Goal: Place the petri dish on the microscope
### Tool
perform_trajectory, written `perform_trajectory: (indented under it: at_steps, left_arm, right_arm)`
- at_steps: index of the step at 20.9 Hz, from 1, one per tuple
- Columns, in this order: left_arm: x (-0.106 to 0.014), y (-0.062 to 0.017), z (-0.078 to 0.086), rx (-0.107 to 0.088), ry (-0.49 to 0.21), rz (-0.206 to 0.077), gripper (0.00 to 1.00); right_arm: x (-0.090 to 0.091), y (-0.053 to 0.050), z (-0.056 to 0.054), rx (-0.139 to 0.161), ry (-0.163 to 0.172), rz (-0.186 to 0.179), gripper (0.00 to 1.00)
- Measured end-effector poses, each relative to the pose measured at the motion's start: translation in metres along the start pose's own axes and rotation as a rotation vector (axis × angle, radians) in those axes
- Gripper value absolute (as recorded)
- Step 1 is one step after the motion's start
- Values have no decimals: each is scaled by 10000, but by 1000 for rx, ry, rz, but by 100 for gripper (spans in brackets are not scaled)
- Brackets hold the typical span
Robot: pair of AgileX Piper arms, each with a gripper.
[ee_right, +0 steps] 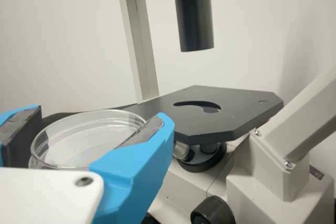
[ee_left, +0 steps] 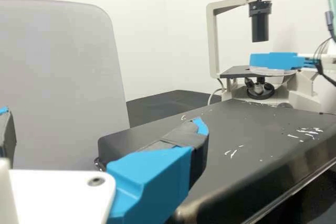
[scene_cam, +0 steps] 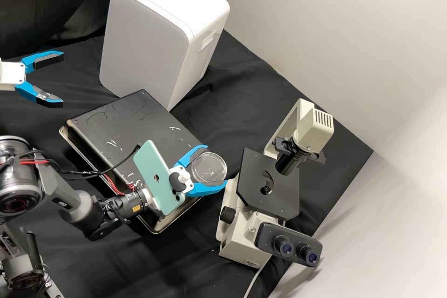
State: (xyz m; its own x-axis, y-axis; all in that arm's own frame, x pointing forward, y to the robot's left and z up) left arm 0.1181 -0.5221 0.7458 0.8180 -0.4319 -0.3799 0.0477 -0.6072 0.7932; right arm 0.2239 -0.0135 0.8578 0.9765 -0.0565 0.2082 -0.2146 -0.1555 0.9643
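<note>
The left gripper (scene_cam: 59, 79) is released, its fingers spread wide with nothing between them, far left of the microscope (scene_cam: 260, 205). The white box (scene_cam: 163, 37) stands behind and left of the microscope. The black tray (scene_cam: 121, 125) lies flat to the left of the microscope, its face scratched white. The right gripper (scene_cam: 215, 166) is grasping the dish (ee_right: 84, 135) by its side wall, one finger on each side. The dish is clear and round, so it has no long axis. It is held level, just left of the microscope's stage (scene_cam: 267, 184), apart from it and near stage height. Print on the microscope base is too small to read.
</note>
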Motion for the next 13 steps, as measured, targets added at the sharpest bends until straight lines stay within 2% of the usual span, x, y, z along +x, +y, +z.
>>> perform_trajectory:
  at_steps: [8,10,13]
  left_arm:
    - [5,-10,0,2,1,-6,100]
    - [6,-8,-6,6,3,-4,100]
    - [8,-5,-13,11,5,-2,100]
  right_arm:
    - [394,14,195,1,-41,6,0]
    - [481,41,191,-2,-30,16,0]
    - [528,111,224,-6,-43,38,0]
